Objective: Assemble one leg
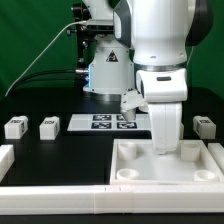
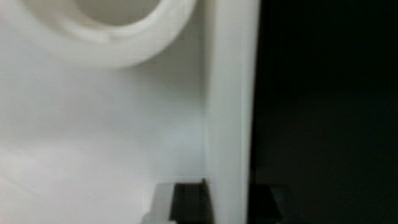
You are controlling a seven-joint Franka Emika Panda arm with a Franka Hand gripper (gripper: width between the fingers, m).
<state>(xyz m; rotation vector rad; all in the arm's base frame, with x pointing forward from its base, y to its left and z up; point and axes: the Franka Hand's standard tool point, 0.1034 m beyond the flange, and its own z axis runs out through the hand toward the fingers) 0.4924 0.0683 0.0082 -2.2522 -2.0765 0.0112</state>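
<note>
Three small white legs with tags lie on the black table: two at the exterior view's left (image 1: 15,126) (image 1: 48,126) and one at its right (image 1: 205,126). My gripper (image 1: 165,147) is none of them; it reaches down onto the far wall of the large white square piece (image 1: 200,165) with round corner recesses. In the wrist view my gripper (image 2: 230,206) straddles that piece's upright wall (image 2: 228,100). One dark finger (image 2: 189,205) presses on the inner side and the other on the outer side. A round recess (image 2: 116,30) shows beyond. No leg shows in the wrist view.
The marker board (image 1: 108,122) lies on the table behind the square piece, in front of the arm's base. A white U-shaped barrier (image 1: 50,198) runs along the table's front and the exterior view's left and right. Green cloth hangs at the back.
</note>
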